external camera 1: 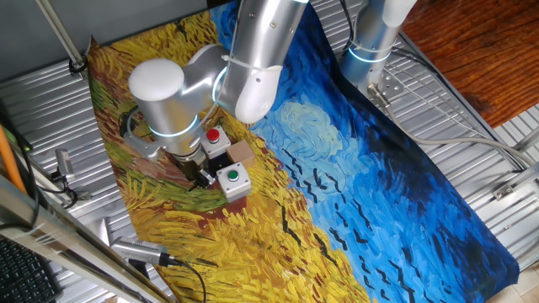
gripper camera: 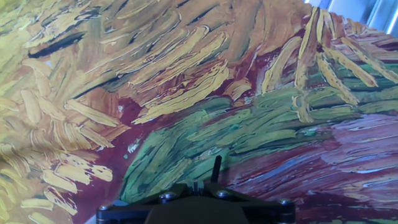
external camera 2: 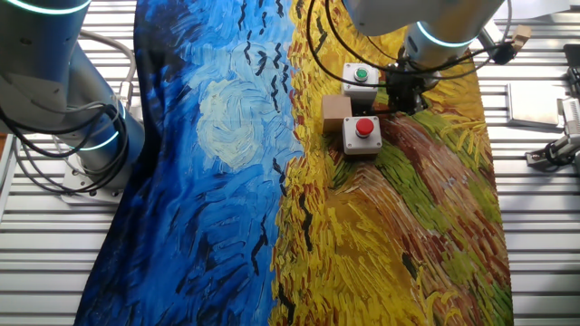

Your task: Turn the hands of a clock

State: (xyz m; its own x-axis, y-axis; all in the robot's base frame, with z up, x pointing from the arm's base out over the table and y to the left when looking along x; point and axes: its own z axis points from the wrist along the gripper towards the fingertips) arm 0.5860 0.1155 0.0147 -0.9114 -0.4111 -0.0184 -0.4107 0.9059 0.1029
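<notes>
The slatted metal table point(external camera 1: 472, 109) lies under and all around the pincer point(external camera 1: 202, 175), and over it spreads the painted cloth point(external camera 1: 379, 185), yellow and green right beneath the pincer and blue well off to one side. The silver arm point(external camera 1: 253, 50) that carries the pincer comes down from above it, its fat white-capped joint directly overhead. A second arm point(external camera 2: 54, 100) stands well apart from the pincer, past the blue edge of the cloth. Just beside the pincer, on one flank, sits the grey box with a green button point(external camera 1: 232, 179), close enough that touching or not cannot be told. The grey box with a red button point(external camera 1: 215, 139) is near on another flank, so the pincer is lowered at the corner between the two boxes. A small brown block point(external camera 1: 243, 153) lies beyond the boxes, on their side away from the pincer, tucked between them. Whether that block is the clock cannot be told; no dial or hands can be made out. From the hand view the black body of the pincer point(gripper camera: 196, 208) fills the bottom edge, and a thin black rod point(gripper camera: 216, 169) rises from it against the green strokes. The jaws are together, but whether they are clamped on anything cannot be told.
</notes>
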